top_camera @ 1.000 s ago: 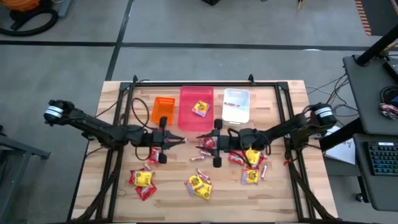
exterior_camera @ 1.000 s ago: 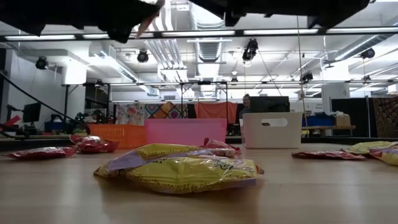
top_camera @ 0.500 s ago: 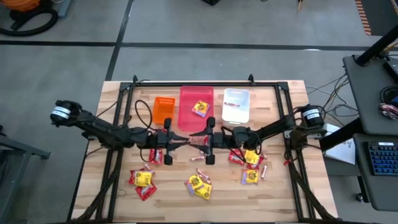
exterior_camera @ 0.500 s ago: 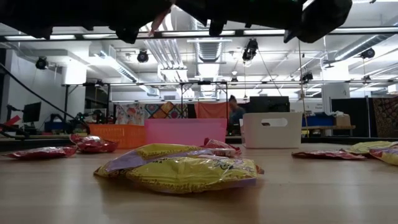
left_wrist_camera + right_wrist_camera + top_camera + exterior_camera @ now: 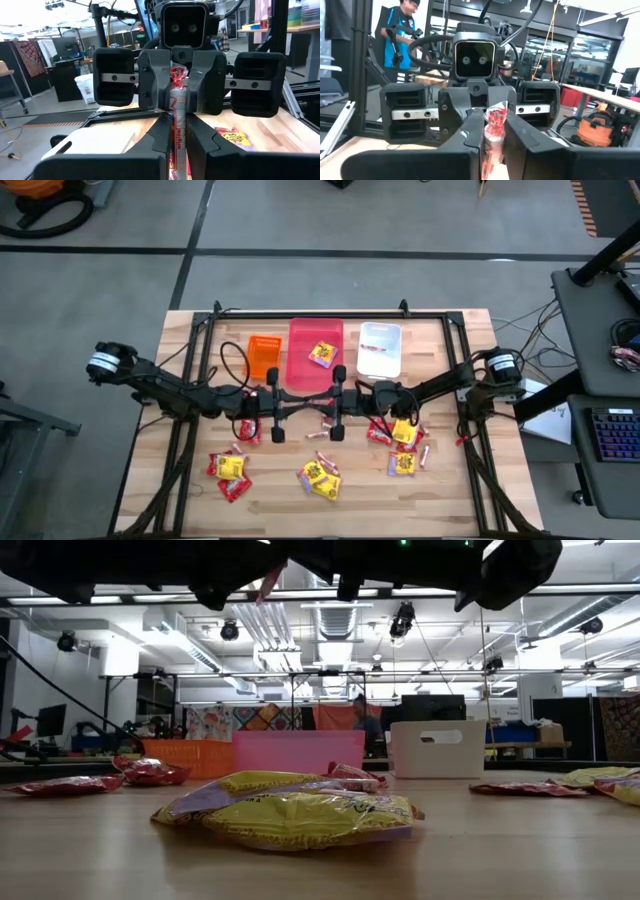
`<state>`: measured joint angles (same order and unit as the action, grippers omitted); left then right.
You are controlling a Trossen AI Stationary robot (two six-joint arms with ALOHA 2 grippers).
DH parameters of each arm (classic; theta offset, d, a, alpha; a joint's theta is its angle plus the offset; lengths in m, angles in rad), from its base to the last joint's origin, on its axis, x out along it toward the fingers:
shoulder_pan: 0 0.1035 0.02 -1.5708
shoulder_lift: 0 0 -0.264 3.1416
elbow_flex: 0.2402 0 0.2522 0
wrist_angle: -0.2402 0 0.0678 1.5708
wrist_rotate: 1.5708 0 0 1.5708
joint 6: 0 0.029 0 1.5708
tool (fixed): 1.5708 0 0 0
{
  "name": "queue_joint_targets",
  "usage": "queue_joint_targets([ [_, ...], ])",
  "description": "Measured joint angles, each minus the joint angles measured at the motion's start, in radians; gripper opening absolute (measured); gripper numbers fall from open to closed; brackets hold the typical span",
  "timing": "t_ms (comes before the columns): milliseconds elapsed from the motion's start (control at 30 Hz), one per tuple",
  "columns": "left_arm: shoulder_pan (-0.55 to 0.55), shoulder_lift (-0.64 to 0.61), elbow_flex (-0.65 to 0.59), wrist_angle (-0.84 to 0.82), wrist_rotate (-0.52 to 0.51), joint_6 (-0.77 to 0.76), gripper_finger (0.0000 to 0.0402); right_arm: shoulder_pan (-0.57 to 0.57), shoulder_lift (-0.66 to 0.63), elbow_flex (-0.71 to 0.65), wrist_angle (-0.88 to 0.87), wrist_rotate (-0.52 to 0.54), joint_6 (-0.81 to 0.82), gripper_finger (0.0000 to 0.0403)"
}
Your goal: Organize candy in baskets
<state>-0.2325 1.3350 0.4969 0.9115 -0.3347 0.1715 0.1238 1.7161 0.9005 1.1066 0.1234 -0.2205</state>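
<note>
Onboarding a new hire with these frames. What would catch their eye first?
The two arms meet nose to nose over the middle of the table, just in front of the pink basket: the left gripper and right gripper both pinch one thin red-and-white candy stick between them. Next, the loose candy strewn over the front of the table, on the left, in the middle and on the right. At the back edge stand the orange basket and the white basket.

orange basket (image 5: 263,356), pink basket (image 5: 315,352), white basket (image 5: 380,349)
</note>
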Motion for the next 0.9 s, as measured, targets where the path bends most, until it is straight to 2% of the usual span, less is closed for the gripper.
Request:
queue_joint_targets([
  [200, 0.002, -0.006, 0.0, 0.004, -0.086, 0.001, 0.0046, -0.01, 0.0, 0.0, 0.001, 0.011, 0.0, 0.0034],
  [467, 0.006, -0.008, -0.001, 0.01, -0.101, 0.007, 0.0115, -0.015, -0.002, 0.0, 0.004, 0.002, -0.013, 0.0034],
  [700, 0.013, -0.01, -0.001, 0.012, -0.108, -0.012, 0.0145, -0.034, -0.02, 0.001, -0.002, 0.002, 0.015, 0.0034],
  [900, 0.035, -0.017, -0.001, -0.024, -0.109, -0.073, 0.0159, -0.06, -0.066, 0.001, -0.075, 0.101, 0.064, 0.0034],
])
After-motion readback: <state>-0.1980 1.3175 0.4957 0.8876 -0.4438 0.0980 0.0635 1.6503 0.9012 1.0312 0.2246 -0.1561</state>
